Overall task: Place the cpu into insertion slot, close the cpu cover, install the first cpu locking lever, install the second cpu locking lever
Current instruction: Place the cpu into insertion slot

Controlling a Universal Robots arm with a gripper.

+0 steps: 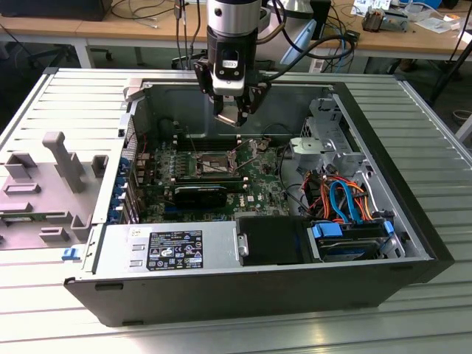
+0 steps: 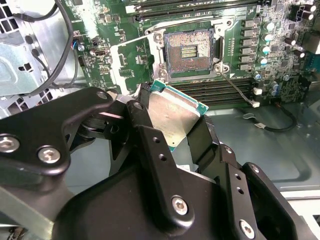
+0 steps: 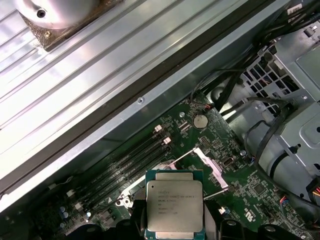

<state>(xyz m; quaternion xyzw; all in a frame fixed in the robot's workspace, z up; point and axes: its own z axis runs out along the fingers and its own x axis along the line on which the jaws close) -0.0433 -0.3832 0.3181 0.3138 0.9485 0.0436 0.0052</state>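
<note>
My gripper hangs inside the open computer case, shut on the cpu, a flat square chip with a silver-grey top and green edge. In the second wrist view the cpu sits tilted between the black fingers. The insertion slot lies open below it, showing its dark centre inside a silver rim. In the exterior view the insertion slot is on the green board, a short way below and to the left of the gripper. The cpu cover stands raised beside the slot. The chip is apart from the slot.
Long black memory slots run beside the socket. A black card sits in front of it. A silver power supply and a drive bay with blue and orange cables line the case front. A grey fixture lies outside, at the exterior view's left.
</note>
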